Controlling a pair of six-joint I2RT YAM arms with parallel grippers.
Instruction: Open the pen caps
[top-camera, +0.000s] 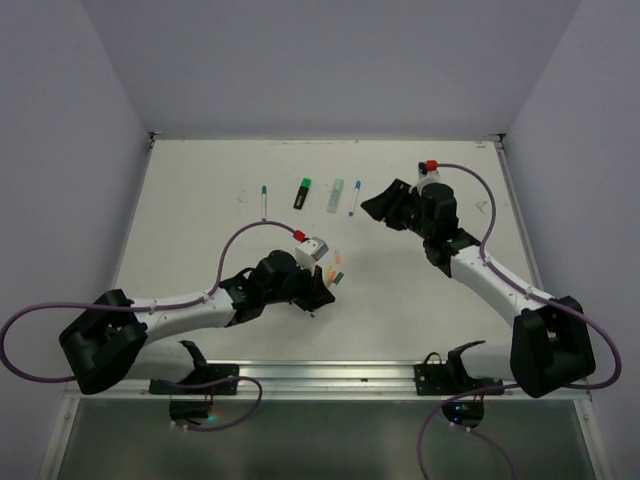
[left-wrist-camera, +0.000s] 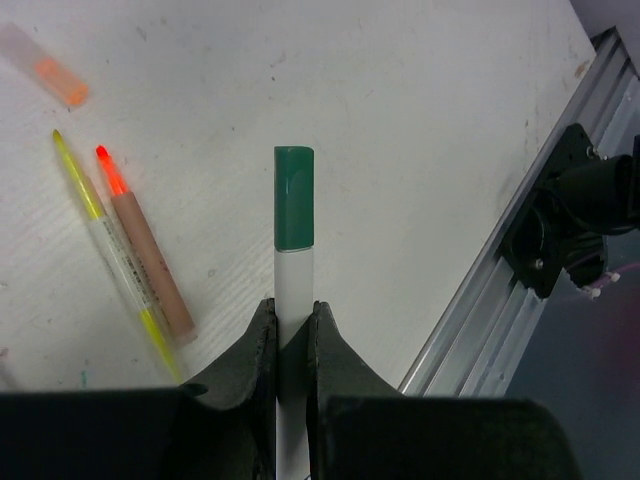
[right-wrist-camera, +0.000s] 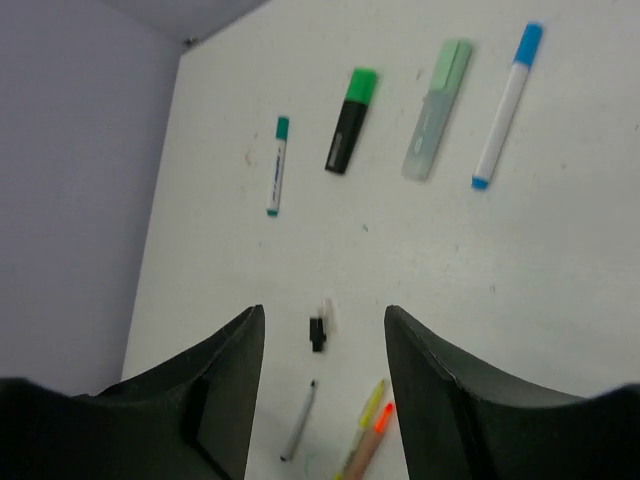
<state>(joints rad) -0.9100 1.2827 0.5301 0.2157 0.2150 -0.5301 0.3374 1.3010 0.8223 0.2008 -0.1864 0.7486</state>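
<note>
Pen (left-wrist-camera: 295, 285) clamped in my left fingers (left-wrist-camera: 258, 350), green cap (left-wrist-camera: 294, 197) exposed for pulling; my right fingers (right-wrist-camera: 430, 380) spread, empty.

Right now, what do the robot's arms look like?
The left arm and the right arm are white tubes with chunky black joints and bases. A thin purple cable loops along each, ending in a red plug near the wrist. The jaws are black and curved.
</note>
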